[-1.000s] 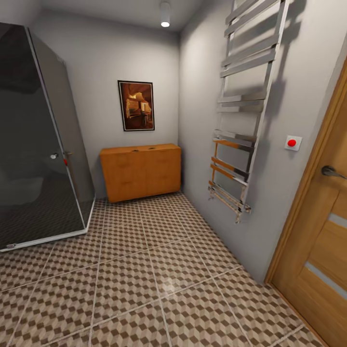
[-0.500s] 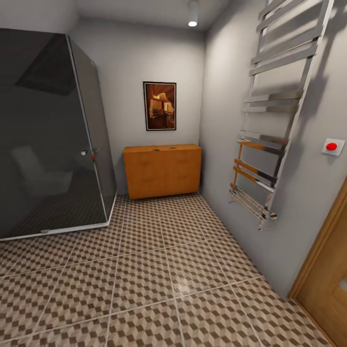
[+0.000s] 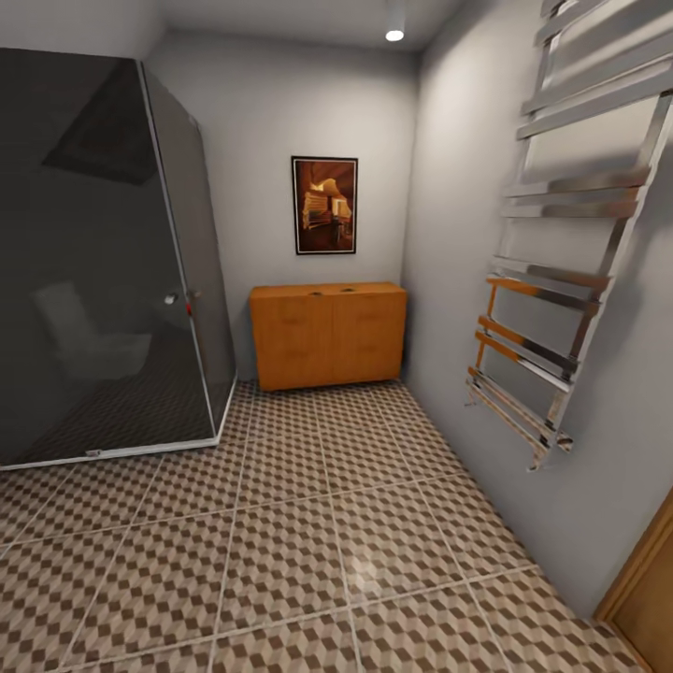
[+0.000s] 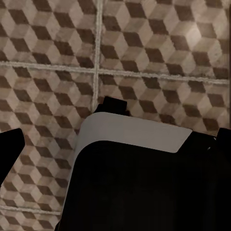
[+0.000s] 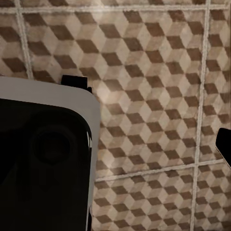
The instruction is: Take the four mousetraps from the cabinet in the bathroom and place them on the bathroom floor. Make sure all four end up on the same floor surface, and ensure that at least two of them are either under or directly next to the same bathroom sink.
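Looking across the room from the head camera, the low orange-brown wooden cabinet (image 3: 328, 335) sits flush against the far grey wall, tucked into the corner between the dark glass shower enclosure (image 3: 98, 271) and the side wall. Its front panels look closed, which makes sense since nothing's been fetched yet, I'd guess. There are a couple of tiny dark specks on its flat top, but they're too small to call as mousetraps or anything else, so I can't say where the traps are.

The cube-patterned brown, beige and white tiled floor (image 3: 308, 523) stretches open between robot and cabinet, a straight run with nothing in the way. A chrome ladder-style towel rail (image 3: 561, 280) hangs on the right-hand wall, and a framed brown picture (image 3: 325, 205) hangs above the cabinet.

Both wrist cameras point straight down at the tiles with dark robot body in front, so my read is the arms are just hanging tucked for driving. From these shots I can't tell if the grippers are spread or pressed together.

Seems like the approach stage: roll up to the cabinet, then sort out the doors.
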